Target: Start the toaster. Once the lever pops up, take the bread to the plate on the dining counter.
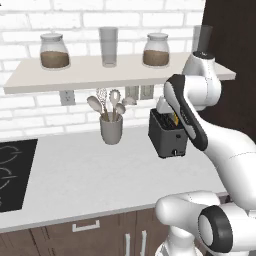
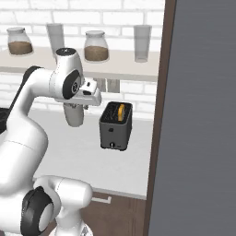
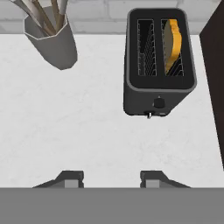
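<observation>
Black toaster (image 3: pixel 159 61) upper right of hand view on white worktop (image 3: pixel 87 131), bread (image 3: pixel 172 41) standing in its right slot; grey utensil cup (image 3: pixel 52 41) upper left, dark panel (image 3: pixel 216 65) tight along right edge. Gripper (image 3: pixel 111 179) low centre, fingers parted, holding nothing, well short of toaster. Shelf (image 1: pixel 115 72) above with jars (image 1: pixel 54 51) and glasses (image 1: pixel 108 46); no readable labels or writing.

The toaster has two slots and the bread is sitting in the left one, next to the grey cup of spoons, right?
Not quite. In the hand view the bread sits in the right slot of the toaster, the one farther from the grey cup. The left slot is empty. The rest is right: the toaster has two slots.
</observation>
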